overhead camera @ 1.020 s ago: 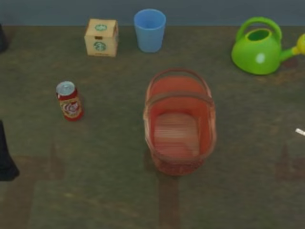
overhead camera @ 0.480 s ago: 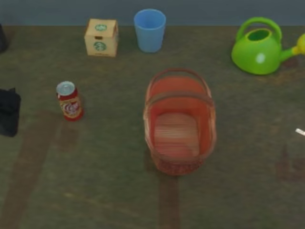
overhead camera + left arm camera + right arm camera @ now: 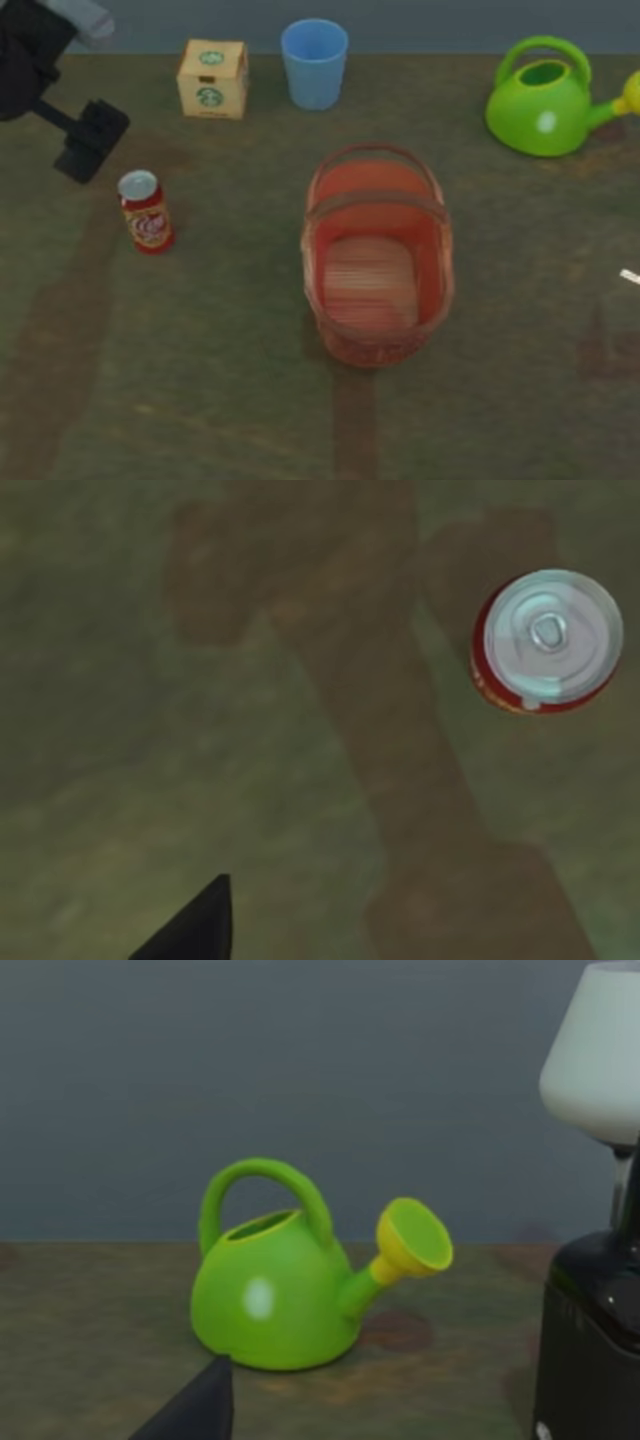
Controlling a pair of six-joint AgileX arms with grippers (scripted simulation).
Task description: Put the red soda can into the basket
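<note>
1. The basket sits mid-worktop, mouth open upward under its hoop handle, ready to receive from above.
2. The red soda can stands upright well to its left, bare worktop between them.
3. The left pincer hovers just beyond the can, apparently lining up; its spread cannot be told.
4. The right arm is parked out of the top view.

Soft, dim, even light; the table carries broad brownish arm shadows, and every view is slightly blurred.

Black left arm with pale grey upper segment.
</note>
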